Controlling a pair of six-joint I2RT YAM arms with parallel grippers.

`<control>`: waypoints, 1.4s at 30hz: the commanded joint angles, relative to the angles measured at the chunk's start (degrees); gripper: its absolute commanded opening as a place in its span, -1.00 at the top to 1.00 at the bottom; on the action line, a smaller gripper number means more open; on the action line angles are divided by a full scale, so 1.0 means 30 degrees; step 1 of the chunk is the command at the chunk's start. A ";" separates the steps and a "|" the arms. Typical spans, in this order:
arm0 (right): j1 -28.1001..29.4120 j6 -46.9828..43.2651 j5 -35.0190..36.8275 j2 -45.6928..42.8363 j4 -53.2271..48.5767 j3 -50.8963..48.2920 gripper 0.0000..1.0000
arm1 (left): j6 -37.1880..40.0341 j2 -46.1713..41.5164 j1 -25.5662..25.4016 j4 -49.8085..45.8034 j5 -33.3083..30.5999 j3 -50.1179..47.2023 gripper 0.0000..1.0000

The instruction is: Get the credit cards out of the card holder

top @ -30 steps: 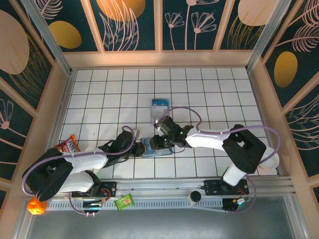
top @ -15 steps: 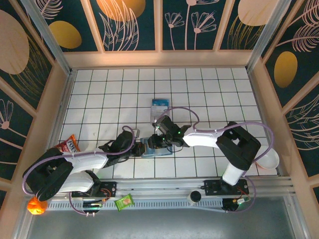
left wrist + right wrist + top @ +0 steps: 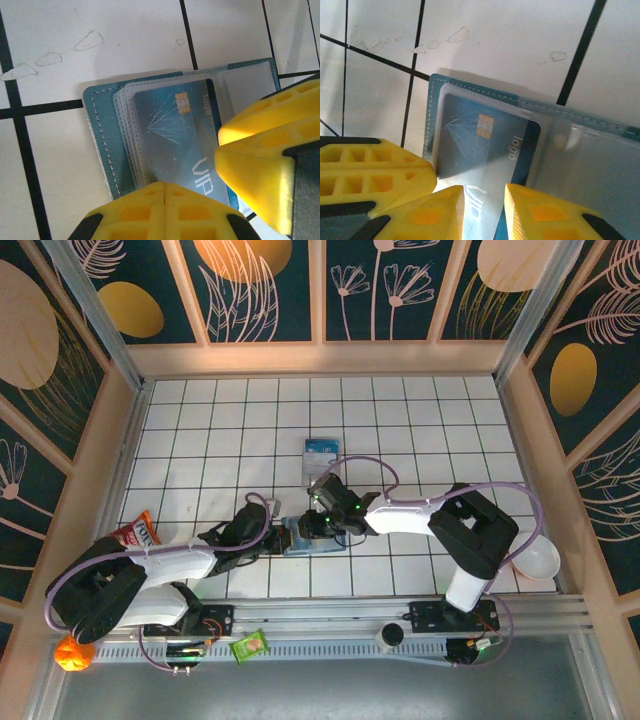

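**A:** What sits closest to the arms?

**B:** The left tool [image 3: 162, 186], its fingers closed together with nothing between them, tips at the edge of the card holder [image 3: 102, 130]. The holder lies open and flat on the white tiled worktop [image 3: 200, 440], between the two arms.

**A:** And the right tool?

**B:** The right tool [image 3: 485, 192] has its fingers slightly parted, tips down over the blue VIP card [image 3: 170, 135] among the holder's clear sleeves.

**A:** Anything farther out?

**B:** A clear case [image 3: 321, 452], lying apart beyond the holder.
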 commanded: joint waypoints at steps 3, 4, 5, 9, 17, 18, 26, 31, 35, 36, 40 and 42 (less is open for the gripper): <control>0.0141 0.0467 0.1847 -0.0276 -0.0952 -0.0080 0.44 | 0.0140 0.0034 -0.0015 -0.0023 -0.0134 -0.0330 1.00; 0.0161 0.0515 0.2000 -0.0401 -0.0981 -0.0142 0.43 | 0.0148 0.0008 -0.0020 -0.0016 -0.0124 -0.0360 1.00; 0.0189 0.0538 0.2142 -0.0532 -0.1049 -0.0172 0.43 | 0.0128 0.0008 -0.0030 0.0003 -0.0145 -0.0389 1.00; 0.0362 0.0388 0.2322 -0.0794 -0.1046 -0.0173 0.39 | 0.0201 -0.0226 -0.0023 -0.0084 -0.0102 -0.0337 1.00; 0.0457 -0.1336 0.2753 -0.2537 -0.0988 0.0168 0.36 | 0.0813 -0.2482 -0.0016 -0.1255 0.0253 0.0440 1.00; 0.0361 -0.1586 0.2689 -0.2652 -0.1139 0.0233 0.36 | 0.0902 -0.2582 -0.0023 -0.1492 0.0265 0.0594 1.00; -0.0767 -0.3056 0.0059 -0.1970 -0.1705 0.0595 0.43 | 0.0584 -0.0785 -0.0090 -0.0225 0.0910 0.0623 1.00; -0.0743 -0.3159 -0.0912 -0.1038 -0.1646 0.0731 0.40 | 0.0608 0.0407 -0.0111 -0.0956 -0.0097 0.0773 1.00; -0.0743 -0.3033 -0.0799 -0.0687 -0.1629 0.0672 0.40 | 0.0461 0.0541 -0.0100 -0.1311 -0.0701 0.0585 1.00; -0.0765 -0.2992 -0.0740 -0.0652 -0.1621 0.0665 0.40 | 0.0431 0.0463 -0.0104 -0.1311 -0.0756 0.0499 1.00; -0.0770 -0.2900 -0.0732 -0.0284 -0.1586 0.0656 0.40 | 0.0387 0.0181 -0.0096 -0.1312 -0.0844 0.0274 1.00; -0.0811 -0.2867 -0.0703 -0.0041 -0.1609 0.0677 0.40 | 0.0359 0.0140 -0.0095 -0.1307 -0.0804 0.0197 1.00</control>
